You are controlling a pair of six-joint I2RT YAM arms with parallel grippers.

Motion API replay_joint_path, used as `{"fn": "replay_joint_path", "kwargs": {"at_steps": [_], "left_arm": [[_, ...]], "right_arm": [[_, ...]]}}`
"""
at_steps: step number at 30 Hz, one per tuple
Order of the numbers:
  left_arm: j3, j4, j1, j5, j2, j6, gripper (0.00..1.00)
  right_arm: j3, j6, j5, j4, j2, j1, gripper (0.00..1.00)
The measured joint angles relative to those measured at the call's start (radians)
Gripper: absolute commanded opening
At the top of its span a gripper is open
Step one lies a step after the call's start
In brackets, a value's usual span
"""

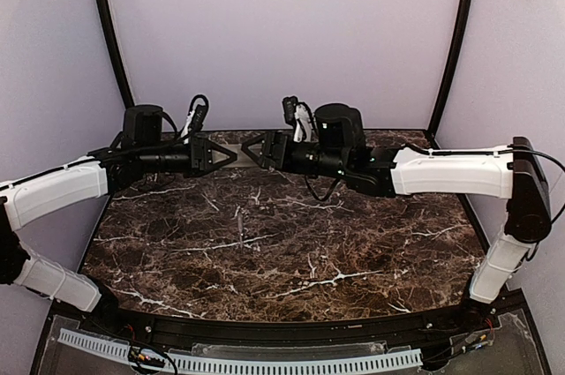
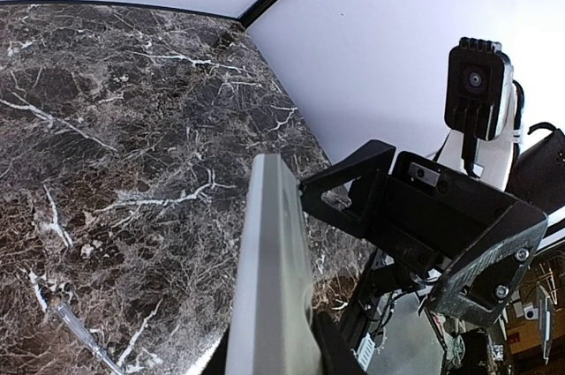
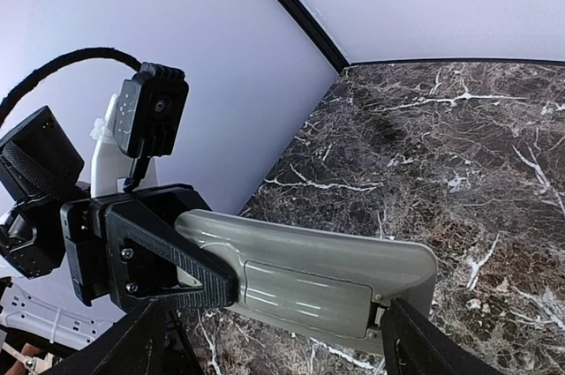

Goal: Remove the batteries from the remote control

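Right wrist view: the remote control [image 3: 371,260] is held in the air over the far part of the marble worktop [image 1: 265,243]. Its grey-beige back faces this camera and its long axis runs across the picture. The battery cover [image 3: 305,291] is seated in the back, so no batteries show, and the unloading proper is judged not yet begun. The left claw [image 3: 221,278] is clamped on one end of the body. One of its fingers lies across the back just beside the cover; the other is hidden behind the remote.

Left wrist view: the same remote appears edge-on, rising from between that claw's own fingers. The right claw [image 2: 375,243] stands spread wide at the free end and holds nothing. One of its fingers is close against the remote's side, but whether it touches cannot be told.

Top external view: both arms meet at the far middle of the worktop, with the remote bridging the short gap between them.

Handling, as judged: the remote is a light, stiff plastic shell, smooth and likely to slip under a point contact. A firm hold belongs on the end away from the cover, across the flat faces, as the left claw has it, leaving the cover free to slide. The cover is thin, and its latch could crack if pried rather than pushed along its grooves. Loosened batteries may drop to the worktop.
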Motion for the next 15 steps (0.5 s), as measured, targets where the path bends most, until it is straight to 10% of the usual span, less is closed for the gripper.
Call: {"fn": "replay_joint_path", "kwargs": {"at_steps": [15], "left_arm": [[-0.031,0.061,0.010,0.010,-0.019,-0.029,0.00]], "right_arm": [[-0.025,0.050,-0.117,0.093,0.002,-0.047,0.84]]}}
